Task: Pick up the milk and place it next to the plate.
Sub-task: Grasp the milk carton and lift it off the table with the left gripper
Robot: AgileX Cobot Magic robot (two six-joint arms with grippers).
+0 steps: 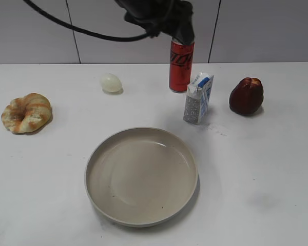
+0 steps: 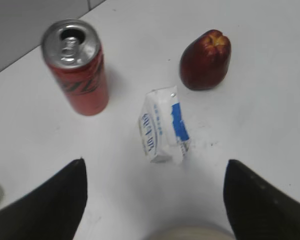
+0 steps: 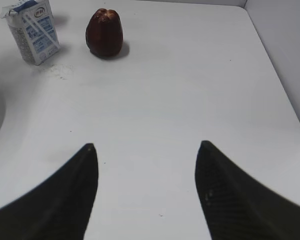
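The milk [image 1: 198, 98] is a small white and blue carton with grey speckled sides. It stands upright behind the right rim of the beige plate [image 1: 141, 215], a short gap away from it. My left gripper [image 2: 155, 164] is open and empty, high above the table, with the milk [image 2: 162, 125] below and ahead of its fingers. In the exterior view the left arm [image 1: 159, 18] hangs at the top, over the red can. My right gripper [image 3: 146, 145] is open and empty over bare table, far from the milk [image 3: 32, 30]. The right gripper does not show in the exterior view.
A tall red soda can [image 1: 181, 65] stands just behind the milk. A dark red fruit [image 1: 246, 96] sits to its right. An egg [image 1: 111, 82] and a croissant [image 1: 26, 113] lie at the left. The table's right edge [image 3: 275, 65] meets a wall.
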